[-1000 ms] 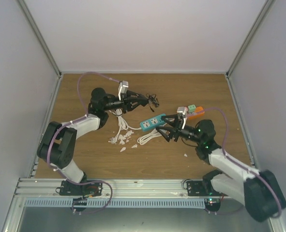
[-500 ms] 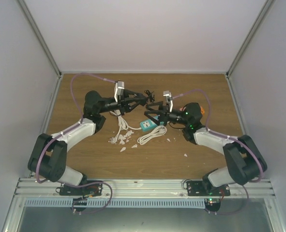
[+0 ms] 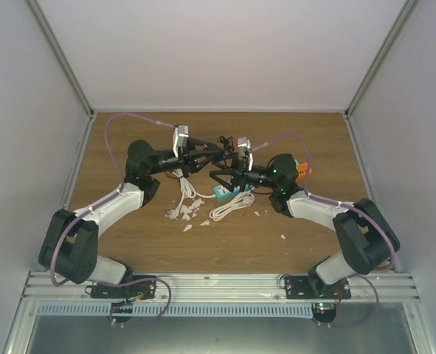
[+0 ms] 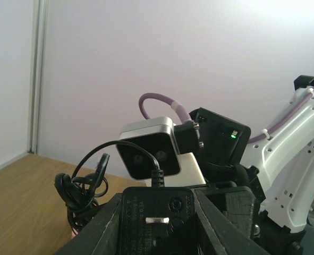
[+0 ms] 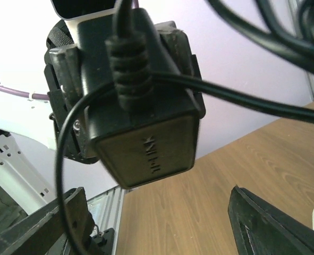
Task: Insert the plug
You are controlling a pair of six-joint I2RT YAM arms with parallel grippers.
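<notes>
The plug [image 4: 158,218], a black adapter with a metal prong showing, sits between my left gripper's [image 4: 158,212] fingers, which are shut on it. In the top view that gripper [image 3: 216,154] holds it above the table's middle, its black cable [image 3: 229,142] bunched behind. My right gripper [image 3: 219,178] faces it from the right with jaws open and empty. In the right wrist view the plug [image 5: 141,117] hangs just above and between my spread fingers [image 5: 66,223], not touching them. The teal power strip [image 3: 223,192] lies on the table, mostly hidden under the right gripper.
The strip's white coiled cord [image 3: 231,209] lies in front of it. White scraps [image 3: 184,212] are scattered to the left of the cord. An orange and green object [image 3: 304,168] peeks out behind the right arm. White walls close in the wooden table [image 3: 129,243].
My right arm has swung left from beside the power strip to face the held plug, and its jaws have narrowed slightly. The left gripper has lifted the plug a little higher.
</notes>
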